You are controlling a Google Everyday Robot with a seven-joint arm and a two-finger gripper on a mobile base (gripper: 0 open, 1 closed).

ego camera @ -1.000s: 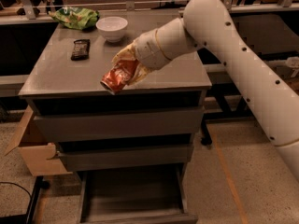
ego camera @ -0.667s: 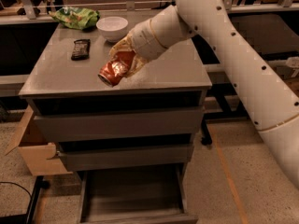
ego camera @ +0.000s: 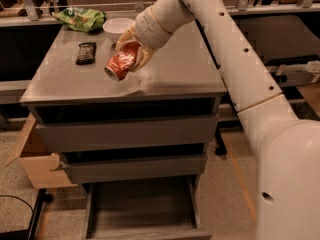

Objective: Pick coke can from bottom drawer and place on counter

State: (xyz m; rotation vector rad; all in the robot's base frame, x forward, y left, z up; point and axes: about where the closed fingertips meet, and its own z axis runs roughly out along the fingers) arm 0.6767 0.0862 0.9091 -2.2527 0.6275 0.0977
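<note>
The gripper (ego camera: 131, 53) pinches the coke can (ego camera: 119, 65), its pale fingers closed round the glossy red cylinder. The can is tilted, silver end toward the front-left corner, over the middle of the smooth grey tabletop (ego camera: 185, 69). Its lettering cannot be read. Toward the back-left corner lie a dark rectangular snack bar (ego camera: 85, 53), a round white bowl (ego camera: 117, 28) and a crinkly green chip bag (ego camera: 80, 19). The bottom drawer (ego camera: 145, 209), a shallow grey box, stands open.

Warm, dim light leaves a pale glare on the counter (ego camera: 185, 59) beside the gripper (ego camera: 131, 54) clasping the coke can (ego camera: 116, 66).
</note>
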